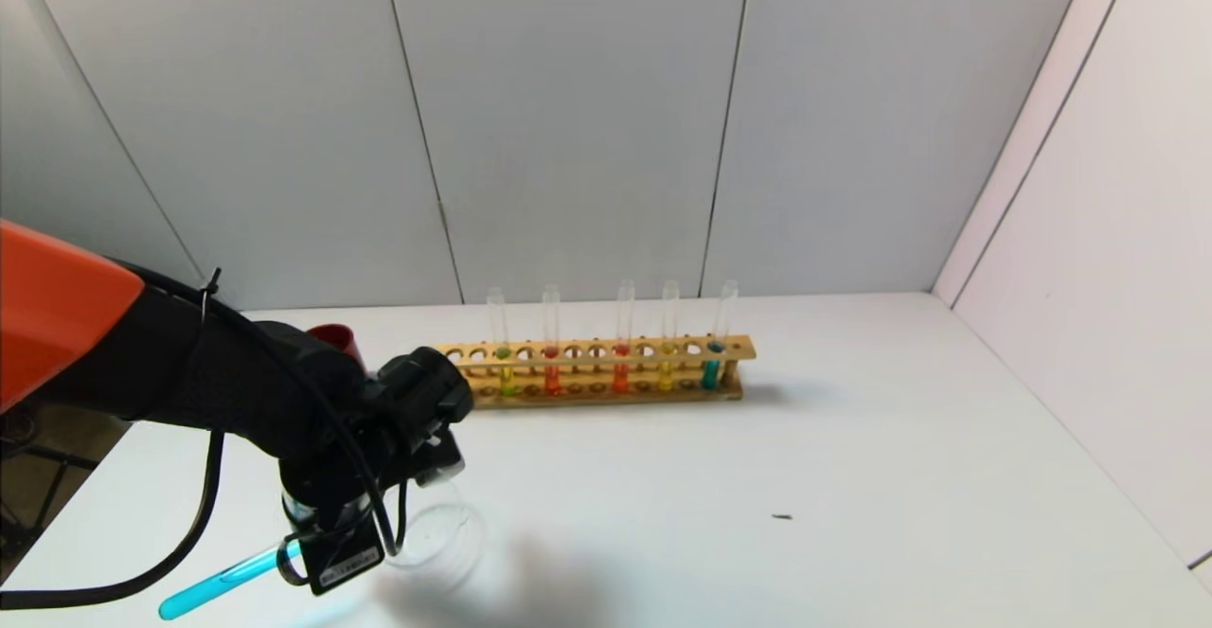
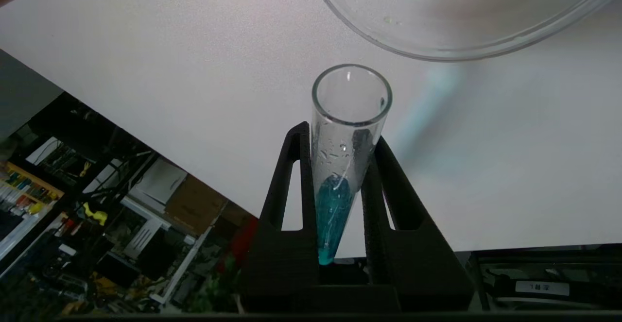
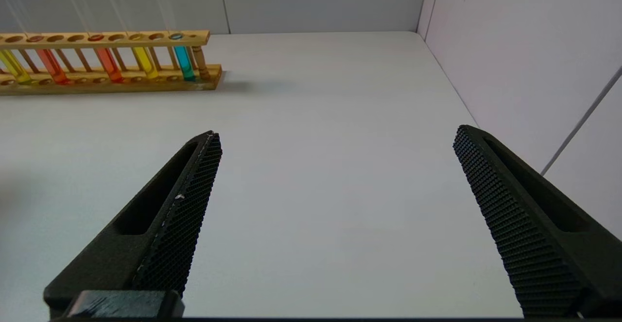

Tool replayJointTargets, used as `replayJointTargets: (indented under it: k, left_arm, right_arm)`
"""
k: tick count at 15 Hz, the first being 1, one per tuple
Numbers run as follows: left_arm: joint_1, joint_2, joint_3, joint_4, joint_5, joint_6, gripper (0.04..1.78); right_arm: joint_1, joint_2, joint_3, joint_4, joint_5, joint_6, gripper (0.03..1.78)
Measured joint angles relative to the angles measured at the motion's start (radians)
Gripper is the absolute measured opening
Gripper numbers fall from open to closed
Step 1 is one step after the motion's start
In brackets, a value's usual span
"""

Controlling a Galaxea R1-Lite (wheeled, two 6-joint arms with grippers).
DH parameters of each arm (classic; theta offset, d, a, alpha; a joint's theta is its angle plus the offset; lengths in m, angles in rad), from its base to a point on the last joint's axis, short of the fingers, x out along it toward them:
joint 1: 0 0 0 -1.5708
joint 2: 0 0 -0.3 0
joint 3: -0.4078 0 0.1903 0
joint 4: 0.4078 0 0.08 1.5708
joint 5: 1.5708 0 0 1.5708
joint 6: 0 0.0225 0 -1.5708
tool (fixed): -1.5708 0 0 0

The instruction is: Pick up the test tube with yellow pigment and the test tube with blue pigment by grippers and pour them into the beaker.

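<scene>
The left hand [image 1: 322, 538] hangs over the near left part of the counter [image 1: 757, 476], just beside the beaker [image 1: 440, 533], and pinches the test tube with blue pigment [image 1: 222, 579]. In the head view that tube lies close to level, its rounded blue end pointing away from the beaker toward the counter's left edge and its open end hidden behind the hand. From the left wrist the tube [image 2: 342, 166] sits clamped between the two black fingers [image 2: 291, 205]; its open mouth faces the beaker's clear rim [image 2: 437, 52] and stops just short of it, with the cyan liquid pooled low in the tube between the fingers. A few pale droplets lie on the beaker's glass.

Behind the beaker, farther back on the counter, stands the wooden rack [image 1: 606, 372] with five tubes upright in it. The test tube with yellow pigment [image 1: 505, 349] is the one at the rack's end nearest the beaker; after it come two orange-red tubes, an amber-yellow one, and a second blue tube [image 1: 715, 349] at the far end. A dark red cup [image 1: 333, 339] shows behind the left arm, beside the rack's near end.

The right hand [image 3: 335, 215] is spread wide and holds nothing, hovering low over bare counter, with the blue-tube end of the rack [image 3: 112, 59] well ahead of it.
</scene>
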Motion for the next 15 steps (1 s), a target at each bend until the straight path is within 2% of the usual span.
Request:
replayJointTargets:
  k: [9,15]
  left_arm:
    - [-0.03,0.053,-0.127,0.176,0.004,0.021,0.31]
    - [-0.043,0.079,-0.156,0.221,0.029,0.022,0.31]
  right_arm:
    - [0.0,0.0,0.0,0.0,0.0,0.0,1.74]
    - [0.0,0.0,0.0,0.0,0.0,0.0,1.74]
